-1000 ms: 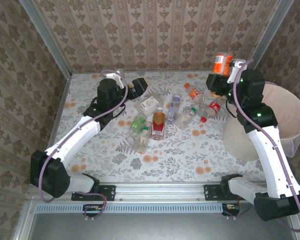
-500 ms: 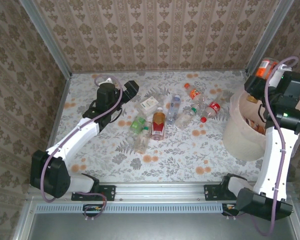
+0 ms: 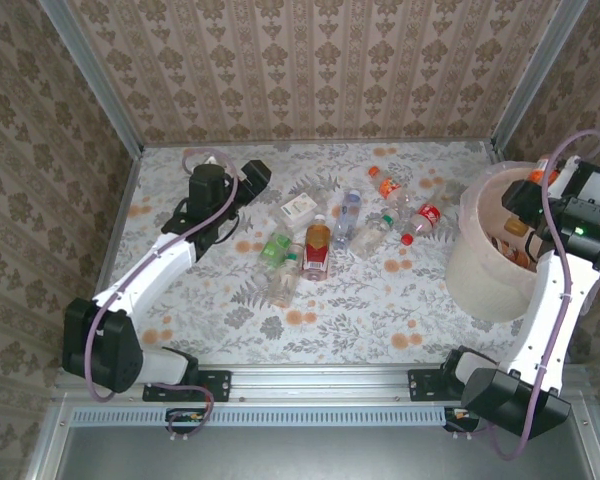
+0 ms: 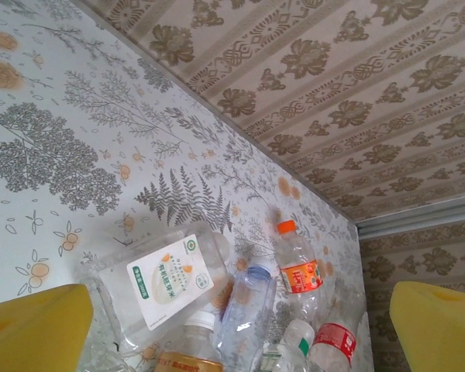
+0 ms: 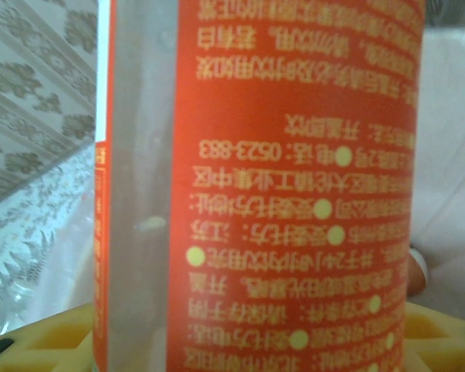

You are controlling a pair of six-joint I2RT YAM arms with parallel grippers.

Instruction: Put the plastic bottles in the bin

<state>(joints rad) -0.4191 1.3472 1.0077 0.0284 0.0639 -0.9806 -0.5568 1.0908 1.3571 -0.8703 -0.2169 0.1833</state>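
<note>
So the right gripper (image 3: pixel 526 198) is clamped on a clear plastic bottle with an orange-red label (image 5: pixel 294 194), held right over the opening of the big round pale pink bin (image 3: pixel 477 282). The left gripper (image 3: pixel 258 173) is well left of the bin, its yellow fingers (image 4: pixel 31 329) spread wide apart. The other plastic bottles (image 3: pixel 318 248) lie scattered on the floral table (image 3: pixel 380 305) between it and the bin.

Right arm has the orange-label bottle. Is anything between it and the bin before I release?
Nothing visible stands in the way. The right gripper holds the orange-label bottle over the open mouth of the bin, inside its rim.
</note>
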